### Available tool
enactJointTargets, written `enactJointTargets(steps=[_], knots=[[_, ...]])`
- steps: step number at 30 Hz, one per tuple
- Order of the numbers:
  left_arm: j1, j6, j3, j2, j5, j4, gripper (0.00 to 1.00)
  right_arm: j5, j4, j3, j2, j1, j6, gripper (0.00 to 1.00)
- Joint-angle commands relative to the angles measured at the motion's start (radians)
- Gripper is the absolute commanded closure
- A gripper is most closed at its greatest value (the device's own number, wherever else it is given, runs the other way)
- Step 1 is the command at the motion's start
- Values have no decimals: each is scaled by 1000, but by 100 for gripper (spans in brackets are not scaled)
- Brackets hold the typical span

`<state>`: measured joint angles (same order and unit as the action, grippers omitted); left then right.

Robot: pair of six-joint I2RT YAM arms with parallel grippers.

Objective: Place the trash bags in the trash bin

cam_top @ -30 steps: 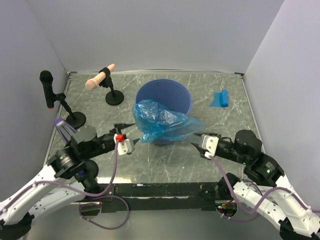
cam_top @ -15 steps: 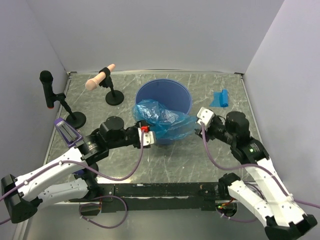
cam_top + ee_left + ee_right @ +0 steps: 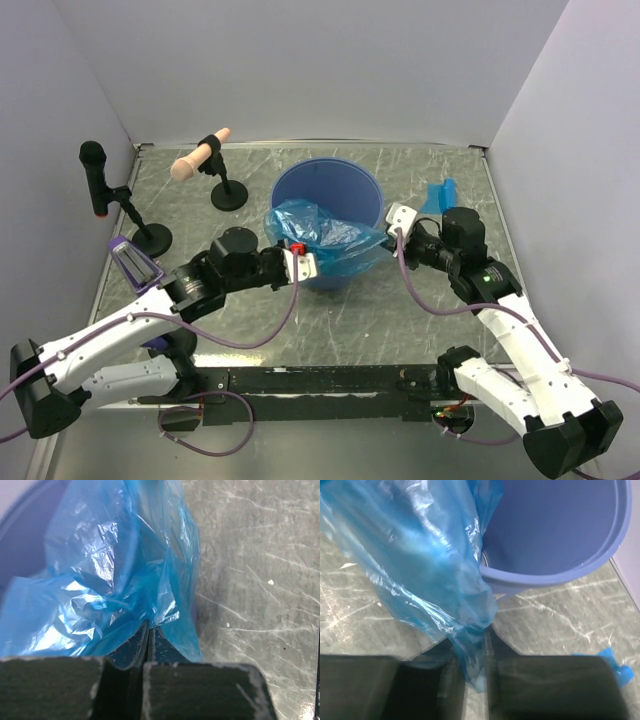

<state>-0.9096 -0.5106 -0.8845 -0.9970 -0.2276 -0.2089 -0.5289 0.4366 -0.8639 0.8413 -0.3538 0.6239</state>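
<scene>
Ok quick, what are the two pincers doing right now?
Left pincer: closed, pinching the trash bag.
Right pincer: closed on the same trash bag, at its other side.

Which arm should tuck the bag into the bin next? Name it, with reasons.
Probably right. Both hold the trash bag, but the right gripper sits beside the trash bin rim, its open mouth straight ahead; the left gripper has bag bulk in its way.
</scene>
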Motion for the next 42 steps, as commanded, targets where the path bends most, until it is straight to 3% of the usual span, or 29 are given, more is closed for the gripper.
enactJointTargets(steps=[1, 5, 10, 16, 22, 32, 38, 42], knots=[[-3, -12, -57, 95, 11, -73, 99, -97, -53, -49, -16, 12, -13, 91], [-3, -72, -48, 167, 13, -101, 99, -144, -7, -99, -11, 10, -41, 100], [1, -202, -111, 164, 143, -127, 99, -134, 16, -144, -15, 10, -67, 100], [219, -308, -126, 75, 201, 18, 100, -17, -6, -205, 74, 10, -81, 100], [366, -315, -223, -74, 208, 101, 99, 43, 54, -351, 208, 15, -81, 100], [472, -270, -286, -225, 166, 137, 99, 142, 139, -451, 298, 52, -75, 100], [488, -197, -337, -288, 152, 109, 99, 84, 169, -486, 321, 91, -147, 100], [500, -114, -379, -263, 76, 54, 100, -51, 194, -494, 292, 99, -151, 99]])
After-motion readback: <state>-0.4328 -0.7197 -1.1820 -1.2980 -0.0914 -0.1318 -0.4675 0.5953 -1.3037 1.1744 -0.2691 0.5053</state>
